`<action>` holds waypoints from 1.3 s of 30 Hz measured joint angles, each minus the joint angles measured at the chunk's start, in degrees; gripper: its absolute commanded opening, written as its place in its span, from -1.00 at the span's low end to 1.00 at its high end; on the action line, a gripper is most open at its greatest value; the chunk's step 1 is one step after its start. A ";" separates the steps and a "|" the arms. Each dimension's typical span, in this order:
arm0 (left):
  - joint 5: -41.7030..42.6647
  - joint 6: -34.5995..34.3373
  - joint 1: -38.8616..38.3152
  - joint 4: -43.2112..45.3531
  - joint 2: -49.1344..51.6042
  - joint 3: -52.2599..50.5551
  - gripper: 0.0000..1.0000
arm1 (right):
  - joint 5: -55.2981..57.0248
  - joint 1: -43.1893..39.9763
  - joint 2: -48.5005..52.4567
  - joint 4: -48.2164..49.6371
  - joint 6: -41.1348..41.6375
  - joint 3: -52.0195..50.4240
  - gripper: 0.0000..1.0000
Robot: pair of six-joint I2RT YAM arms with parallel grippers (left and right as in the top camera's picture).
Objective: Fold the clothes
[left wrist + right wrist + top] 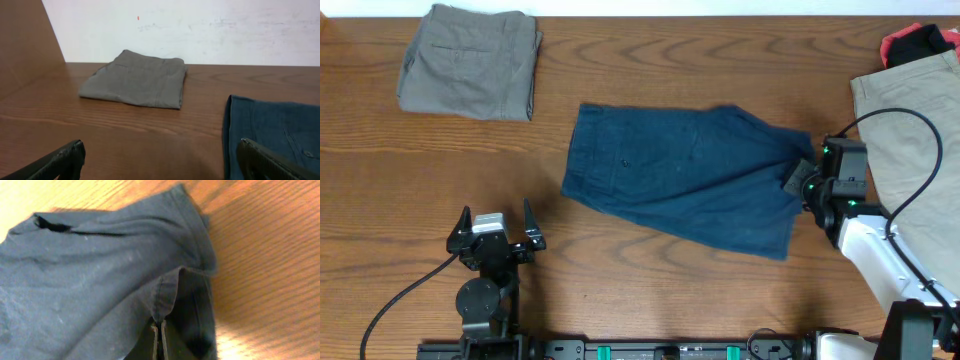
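A dark navy blue pair of shorts lies spread flat across the middle of the table. My right gripper is shut on its right edge and pinches a fold of the navy cloth, lifting it slightly. My left gripper is open and empty near the front left, apart from the shorts; the navy edge shows at the right in its wrist view. A folded grey-olive pair lies at the back left and also shows in the left wrist view.
A beige pair of shorts lies at the right edge under my right arm's cable. A red and black garment sits at the back right corner. A white wall stands behind the table.
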 measured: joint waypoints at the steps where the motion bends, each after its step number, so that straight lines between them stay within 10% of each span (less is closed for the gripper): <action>1: 0.00 0.00 0.00 0.00 0.00 0.00 0.96 | -0.48 -0.15 0.00 -1.16 0.13 0.52 -0.51; 9: 0.00 0.00 0.00 0.00 0.00 0.00 0.96 | -8.44 -0.74 0.00 -12.31 -0.57 1.09 -0.36; 18: 0.00 0.00 0.00 0.00 0.00 0.00 0.96 | -11.58 -0.74 0.00 -27.26 -3.30 1.18 0.33; 39: 0.00 0.00 0.00 0.00 0.00 0.00 0.96 | -6.86 -0.74 -0.33 -32.81 -4.26 -1.92 0.50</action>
